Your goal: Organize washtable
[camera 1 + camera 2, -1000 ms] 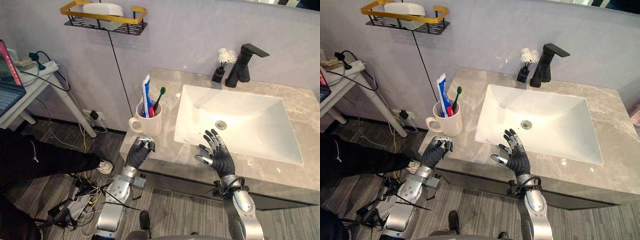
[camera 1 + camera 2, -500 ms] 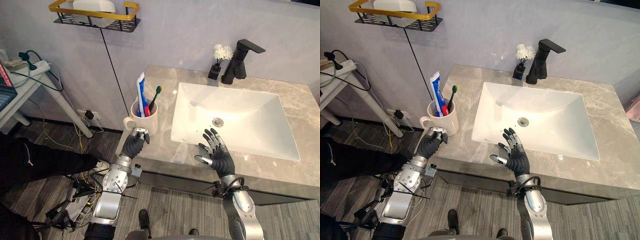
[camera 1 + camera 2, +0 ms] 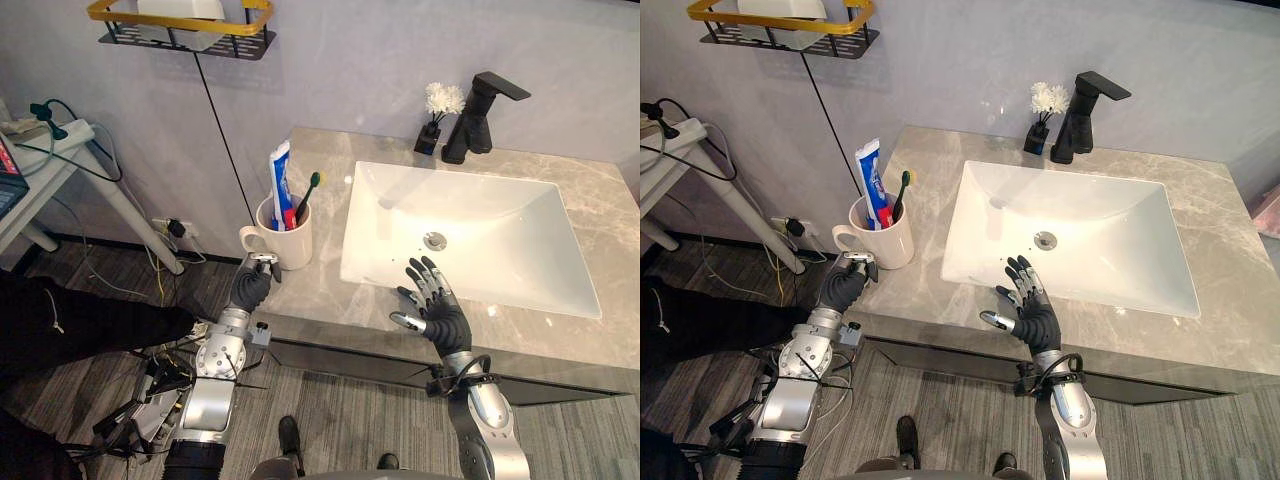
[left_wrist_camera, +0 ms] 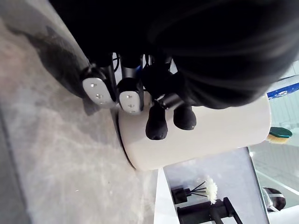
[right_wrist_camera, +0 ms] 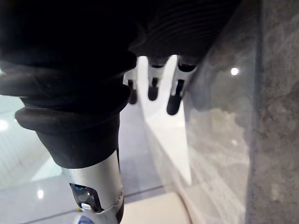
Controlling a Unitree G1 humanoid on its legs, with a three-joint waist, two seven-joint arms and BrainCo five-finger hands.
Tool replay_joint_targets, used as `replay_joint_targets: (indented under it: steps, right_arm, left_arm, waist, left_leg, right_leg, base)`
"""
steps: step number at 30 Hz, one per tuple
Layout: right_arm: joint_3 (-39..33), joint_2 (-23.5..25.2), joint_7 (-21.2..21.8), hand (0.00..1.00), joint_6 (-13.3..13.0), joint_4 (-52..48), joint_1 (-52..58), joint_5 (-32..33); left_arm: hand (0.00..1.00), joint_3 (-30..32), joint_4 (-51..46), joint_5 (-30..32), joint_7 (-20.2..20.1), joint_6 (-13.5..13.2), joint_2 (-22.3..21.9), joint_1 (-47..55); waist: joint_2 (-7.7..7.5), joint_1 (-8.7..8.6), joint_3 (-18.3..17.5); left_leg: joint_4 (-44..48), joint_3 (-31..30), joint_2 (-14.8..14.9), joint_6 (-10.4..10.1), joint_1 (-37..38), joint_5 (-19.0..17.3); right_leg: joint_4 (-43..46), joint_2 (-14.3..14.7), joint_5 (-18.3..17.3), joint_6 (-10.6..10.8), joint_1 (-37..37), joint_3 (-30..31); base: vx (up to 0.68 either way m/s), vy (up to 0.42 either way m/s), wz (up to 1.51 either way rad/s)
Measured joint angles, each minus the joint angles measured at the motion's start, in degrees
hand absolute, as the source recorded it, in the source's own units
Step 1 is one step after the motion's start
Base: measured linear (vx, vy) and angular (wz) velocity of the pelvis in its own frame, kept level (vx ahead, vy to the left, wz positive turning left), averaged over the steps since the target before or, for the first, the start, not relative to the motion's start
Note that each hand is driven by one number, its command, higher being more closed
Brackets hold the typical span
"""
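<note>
A white mug (image 3: 287,240) stands near the left end of the grey marble counter (image 3: 330,300). It holds a blue-and-white toothpaste tube (image 3: 279,180) and a green-headed toothbrush (image 3: 310,193). My left hand (image 3: 252,284) sits at the mug's front left, below its handle, fingers curled into a fist. In the left wrist view the dark fingertips (image 4: 157,127) lie against the mug's (image 4: 224,130) lower wall without wrapping it. My right hand (image 3: 437,312) hovers open, fingers spread, over the front rim of the white sink (image 3: 380,200).
A black faucet (image 3: 480,115) and a small black vase with a white flower (image 3: 437,108) stand behind the sink. A yellow-railed wall shelf (image 3: 180,25) hangs above left. A white side table (image 3: 50,170), a person's dark legs (image 3: 80,320) and floor cables lie left of the counter.
My left hand has moved from the counter's front edge up to the mug's lower side. The camera has shifted a little. The right hand has stayed put.
</note>
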Motion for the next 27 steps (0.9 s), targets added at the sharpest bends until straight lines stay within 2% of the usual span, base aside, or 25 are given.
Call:
replay_joint_targets:
  steps: [10,19,27]
  right_arm:
    - [0.2,0.0,0.0,0.0,0.3,0.0,0.0,0.2]
    - [0.6,-0.1,0.0,0.0,0.6,0.0,-0.1,0.4]
    - [1.6,-1.1,0.0,0.0,0.6,0.0,-0.1,0.4]
  left_arm:
    - [1.0,-1.0,0.1,-4.3,0.0,0.8,-0.2,-1.0]
    - [1.0,-4.5,1.8,-5.0,-0.2,1.3,-0.2,-4.2]
    - [1.0,-5.1,4.4,-7.7,-0.2,2.1,-0.2,-6.6]
  waist:
    - [0.01,0.01,0.0]
    - [0.02,-0.15,0.0]
    - [0.1,-1.35,0.0]
  left_leg:
    - [0.0,0.2,0.0,0.0,0.1,0.0]
    - [0.0,0.4,0.0,0.0,0.2,0.0]
    - [0.0,0.8,0.0,0.0,0.2,0.0]
  right_leg:
    - [0.3,0.0,0.0,0.0,-0.2,0.2]
    - [0.3,0.0,0.0,0.0,-0.3,0.4]
    - [0.3,0.1,0.1,-0.1,-0.5,0.8]
  base:
    - [0.0,0.0,0.0]
    - [0.0,0.0,0.0]
    - [0.0,0.0,0.0]
